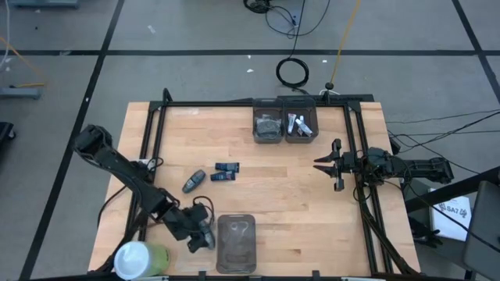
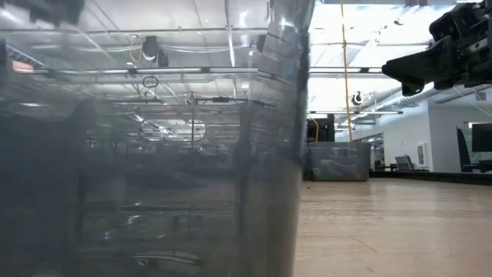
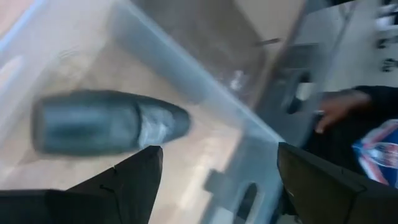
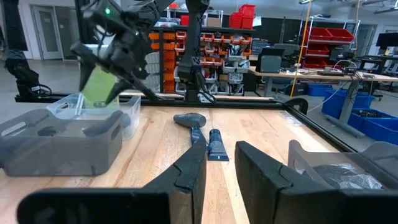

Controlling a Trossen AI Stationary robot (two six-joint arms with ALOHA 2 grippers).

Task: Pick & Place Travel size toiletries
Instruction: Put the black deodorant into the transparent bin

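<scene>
My clear bin sits at the table's near edge. Left of it is my left gripper, farther left the cylinder. Behind it lie a bottle and two packs. Far behind stand two bins.

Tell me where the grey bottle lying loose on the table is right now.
In the high view the grey bottle lies left of centre on the wooden table, just left of the two dark blue packs and above the clear bin.
</scene>
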